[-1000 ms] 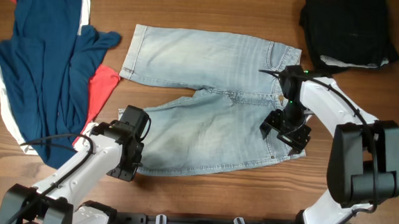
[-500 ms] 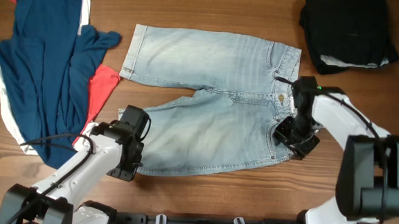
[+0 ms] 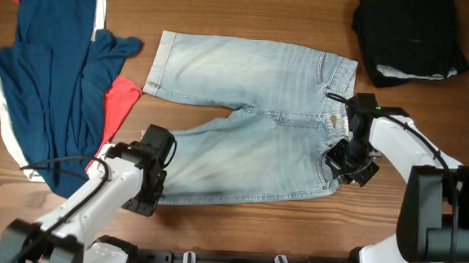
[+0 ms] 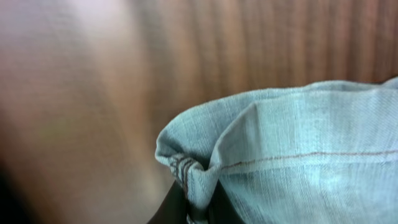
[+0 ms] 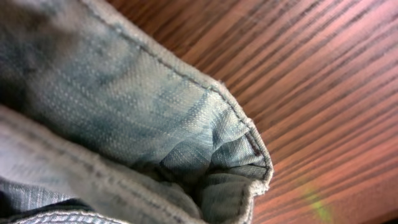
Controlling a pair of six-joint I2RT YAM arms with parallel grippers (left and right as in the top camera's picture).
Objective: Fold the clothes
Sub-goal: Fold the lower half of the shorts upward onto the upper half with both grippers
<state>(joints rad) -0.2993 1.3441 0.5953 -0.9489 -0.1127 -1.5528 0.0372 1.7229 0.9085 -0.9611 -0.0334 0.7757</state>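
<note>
Left pincer [image 3: 149, 196], right pincer [image 3: 347, 166] on shorts [image 3: 241, 152]

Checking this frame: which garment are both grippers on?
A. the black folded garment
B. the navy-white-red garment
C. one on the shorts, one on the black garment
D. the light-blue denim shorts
D: the left gripper is at a leg hem of the denim shorts and the right gripper is at their waistband corner. Both wrist views show light-blue denim close up.
</note>
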